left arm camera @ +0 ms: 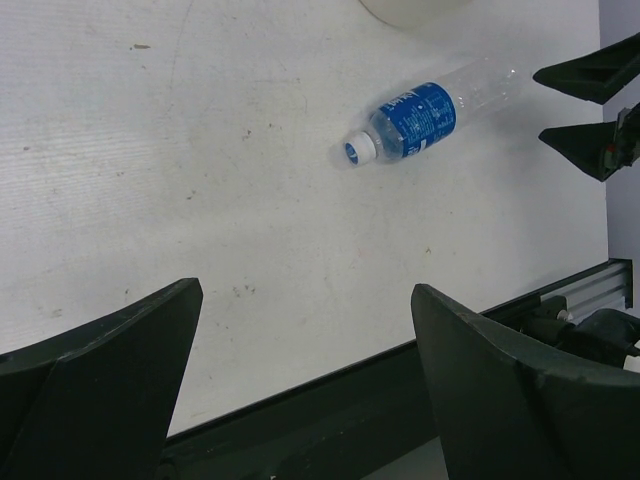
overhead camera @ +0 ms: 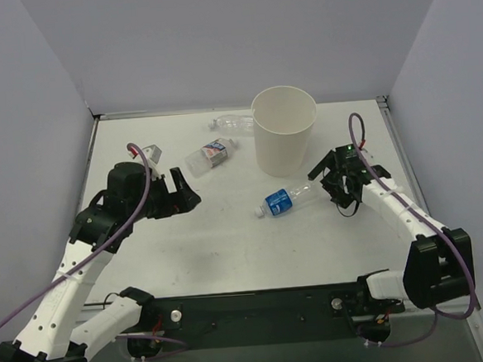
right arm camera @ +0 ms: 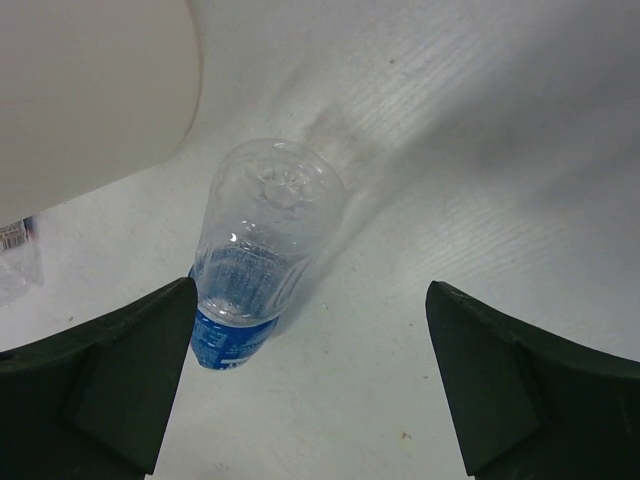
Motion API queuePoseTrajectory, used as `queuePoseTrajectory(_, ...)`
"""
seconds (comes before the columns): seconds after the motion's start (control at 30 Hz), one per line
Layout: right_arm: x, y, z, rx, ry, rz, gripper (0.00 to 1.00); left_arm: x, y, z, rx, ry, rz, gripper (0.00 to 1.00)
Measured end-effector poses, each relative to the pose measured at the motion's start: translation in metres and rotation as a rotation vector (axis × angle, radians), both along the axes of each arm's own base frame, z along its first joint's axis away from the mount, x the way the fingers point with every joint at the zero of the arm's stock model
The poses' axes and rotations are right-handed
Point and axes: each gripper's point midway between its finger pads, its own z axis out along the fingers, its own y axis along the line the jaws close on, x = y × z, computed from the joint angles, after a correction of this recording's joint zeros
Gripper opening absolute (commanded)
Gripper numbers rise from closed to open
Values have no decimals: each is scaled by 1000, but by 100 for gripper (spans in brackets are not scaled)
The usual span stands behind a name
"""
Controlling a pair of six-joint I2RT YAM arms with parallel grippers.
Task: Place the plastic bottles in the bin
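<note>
Gaping wide, left gripper (overhead camera: 186, 189) and right gripper (overhead camera: 329, 193) flank blue-label bottle (overhead camera: 286, 198) near bin (overhead camera: 285, 151), clear of table (overhead camera: 205, 250) edges.

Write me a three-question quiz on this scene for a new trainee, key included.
1. True or false: the blue-label bottle lies on its side on the table, outside the bin.
2. Which gripper is nearer that bottle? A) left gripper B) right gripper
3. Fill in: ___ bottles lie on the table in the top view.

Key
1. True.
2. B. It is open and faces the bottle's base.
3. Three: the blue-label one, the red-and-white-label bottle, and the unlabelled bottle beside the bin.
</note>
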Motion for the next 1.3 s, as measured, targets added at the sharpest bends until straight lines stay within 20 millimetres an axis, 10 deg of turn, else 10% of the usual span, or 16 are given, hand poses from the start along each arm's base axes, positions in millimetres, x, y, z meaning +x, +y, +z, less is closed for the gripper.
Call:
queuePoseTrajectory(0.3, 31, 16, -30, -17, 13, 41, 91, 6, -3, 5, -5, -11, -1, 97)
queuePoseTrajectory(0.67, 44, 19, -52, -29, 26, 50, 62, 23, -9, 12, 24, -22, -22, 97)
queuePoseTrajectory(1.3, 22, 7, 25, -58, -124, 72, 53, 28, -11, 11, 37, -35, -36, 97)
